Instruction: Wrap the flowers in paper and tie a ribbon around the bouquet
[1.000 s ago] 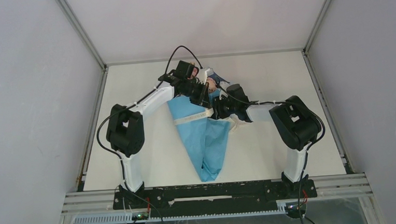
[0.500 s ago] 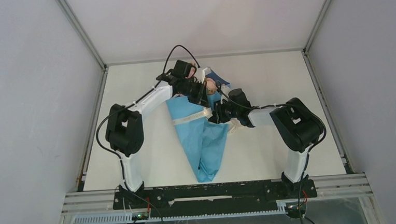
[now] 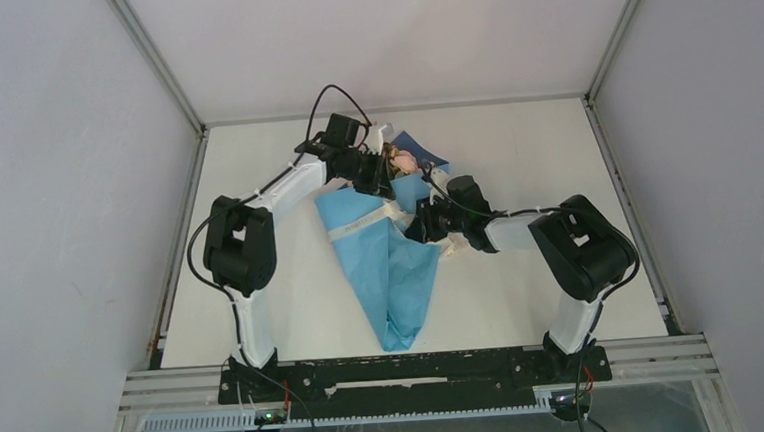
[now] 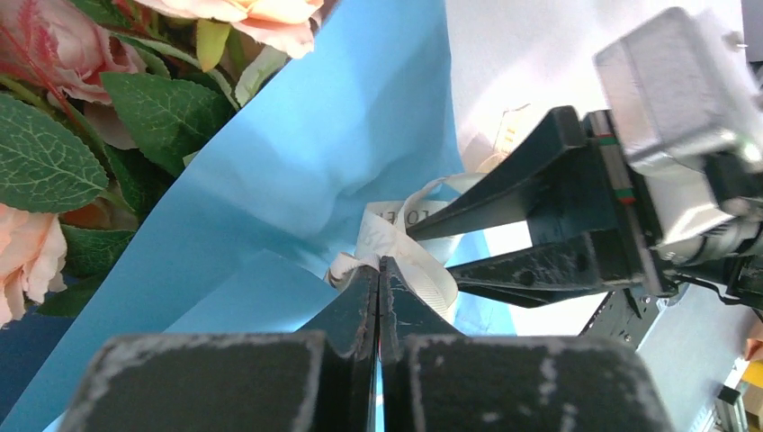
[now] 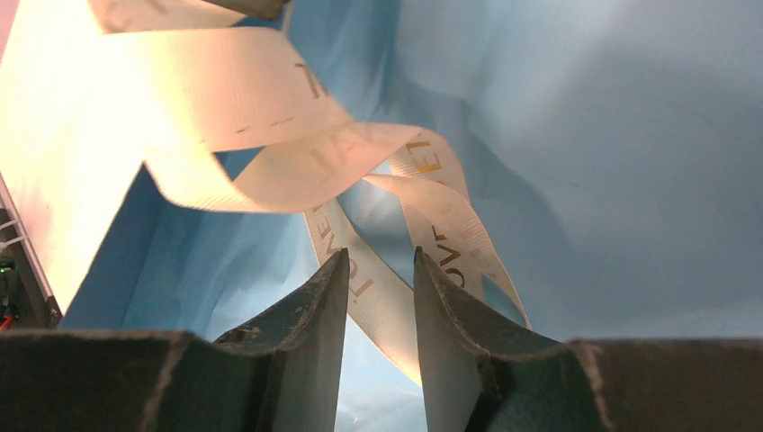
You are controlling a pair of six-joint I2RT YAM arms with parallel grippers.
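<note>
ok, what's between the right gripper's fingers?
A ribbon strand runs through the gap of the right gripper, with blue paper behind it. The jaws are apart, not clamped. The right wrist view shows it.

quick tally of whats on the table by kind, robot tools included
blue paper cone: 1
cream ribbon: 1
pink flower bunch: 1
tools: 2 (left tool, right tool)
total: 5

Smooth matt paper (image 4: 360, 135); finely ribbed cloth ribbon (image 5: 270, 153).
</note>
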